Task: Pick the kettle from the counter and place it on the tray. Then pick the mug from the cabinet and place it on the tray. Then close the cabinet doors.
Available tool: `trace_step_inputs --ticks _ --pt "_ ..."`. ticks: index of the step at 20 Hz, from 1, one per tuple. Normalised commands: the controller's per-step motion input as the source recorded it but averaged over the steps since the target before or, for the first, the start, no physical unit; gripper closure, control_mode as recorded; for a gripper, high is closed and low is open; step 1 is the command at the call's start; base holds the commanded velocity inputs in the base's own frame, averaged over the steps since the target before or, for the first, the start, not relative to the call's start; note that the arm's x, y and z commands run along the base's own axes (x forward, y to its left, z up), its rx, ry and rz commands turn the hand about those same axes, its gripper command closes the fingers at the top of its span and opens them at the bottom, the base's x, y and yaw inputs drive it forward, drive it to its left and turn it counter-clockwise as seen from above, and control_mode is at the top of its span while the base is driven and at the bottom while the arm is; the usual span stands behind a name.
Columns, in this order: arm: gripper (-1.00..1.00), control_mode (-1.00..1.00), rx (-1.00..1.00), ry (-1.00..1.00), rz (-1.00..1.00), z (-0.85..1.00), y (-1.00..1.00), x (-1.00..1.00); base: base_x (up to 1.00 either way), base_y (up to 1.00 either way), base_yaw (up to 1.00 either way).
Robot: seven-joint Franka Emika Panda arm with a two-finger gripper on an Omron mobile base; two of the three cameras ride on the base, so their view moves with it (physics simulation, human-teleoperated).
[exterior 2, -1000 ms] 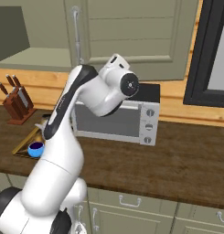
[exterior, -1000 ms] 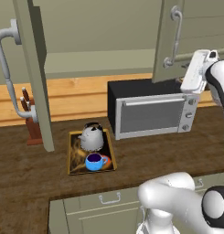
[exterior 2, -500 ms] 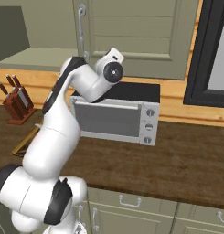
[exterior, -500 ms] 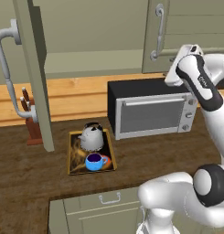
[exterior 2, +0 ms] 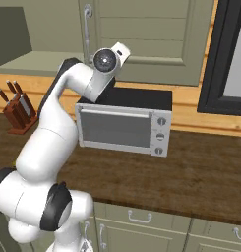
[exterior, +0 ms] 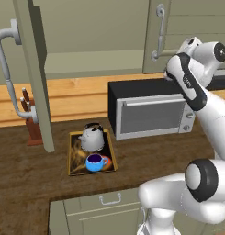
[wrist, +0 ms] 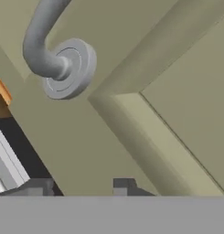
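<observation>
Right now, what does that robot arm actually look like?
A bulky arm of glossy white rounded segments, joined by dark grey rings and round dark end caps with a small pale centre dot. Its fingertips are small, dark grey and blocky. I see no cables, but some lettering on a dark stripe.

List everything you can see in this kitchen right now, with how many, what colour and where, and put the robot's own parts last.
kettle: one, silvery-white with black handle, on the tray's far half.
mug: one, bright blue, on the tray in front of the kettle.
tray: one, golden-wood rim, on the counter.
counter: one, dark brown wood grain.
cabinet doors: two, pale grey-green; left door swung open, right door behind the arm.
bar handle: silver-grey, on the right door.
toaster oven: one, black and silver, on the counter.
knife block: one, reddish-brown, at the counter's left.
gripper: one, dark fingertips, close to the right door.
</observation>
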Motion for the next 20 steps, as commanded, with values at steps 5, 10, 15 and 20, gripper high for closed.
trace_step_inputs --ticks 5,10,15,20 --pt "-1.00 -1.00 -0.05 0.10 -0.11 -0.82 0.00 0.00 0.00 0.00 0.00" --pt "-1.00 -1.00 -0.03 0.10 -0.07 -0.91 0.00 -0.06 0.00 0.00 0.00" --pt "-1.00 -1.00 0.01 0.01 -0.01 -0.27 0.00 -0.60 0.00 0.00 0.00" --pt "-1.00 -1.00 0.01 -0.10 0.00 0.54 0.00 -0.79 0.00 0.00 0.00"
